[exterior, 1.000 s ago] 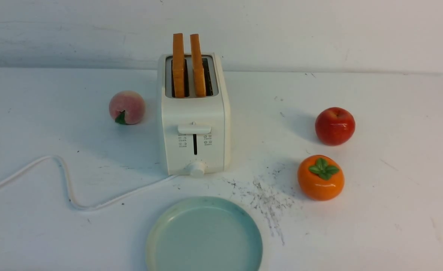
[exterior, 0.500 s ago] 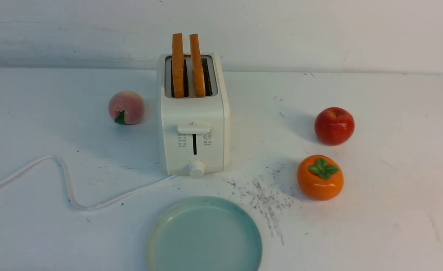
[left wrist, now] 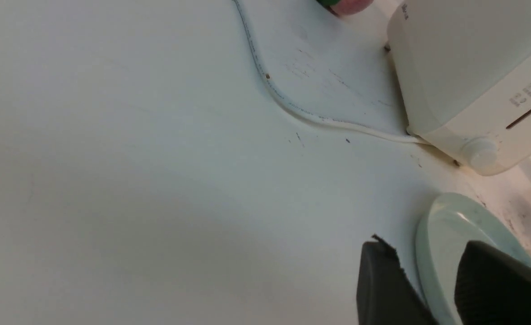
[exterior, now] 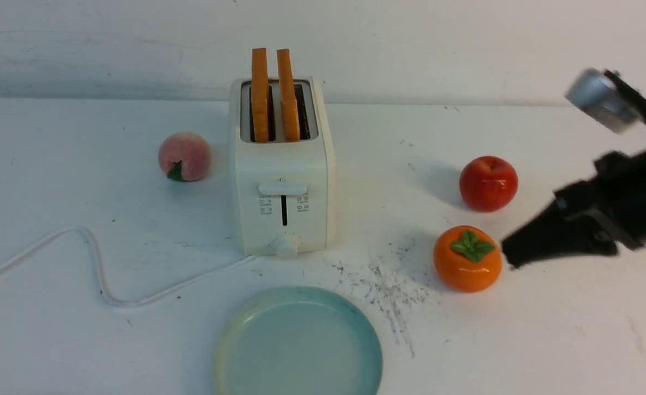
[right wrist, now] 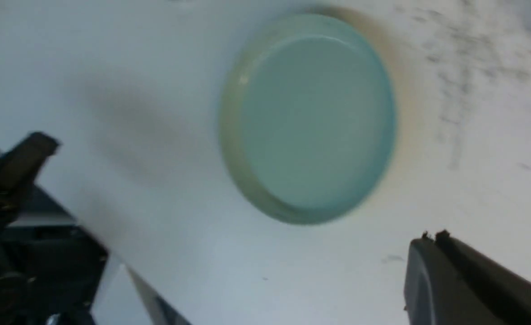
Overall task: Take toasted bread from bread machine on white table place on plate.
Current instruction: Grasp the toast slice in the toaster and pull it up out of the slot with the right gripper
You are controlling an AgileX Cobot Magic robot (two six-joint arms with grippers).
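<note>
**Left to right, as I view it from the remote console.** My left gripper point(left wrist: 427, 253), matte black, hangs over the white table point(exterior: 548, 329). Its jaws are parted and grip nothing. A thin white cord point(exterior: 92, 258) snakes across the scuffed top. A rounded pink peach point(exterior: 184, 156) sits near the bread machine point(exterior: 282, 170), a smooth cream box with rounded corners. The toasted bread point(exterior: 259, 93), two flat orange-crusted slices, stands upright in its slots. In front lies the plate point(exterior: 301, 291), round, shallow, glossy teal. Further right are a shiny red apple point(exterior: 488, 184) and a glazed orange persimmon point(exterior: 467, 259). My right gripper point(exterior: 512, 258), motion-blurred, tapers to a point beside the persimmon, jaws pressed together on nothing.
</note>
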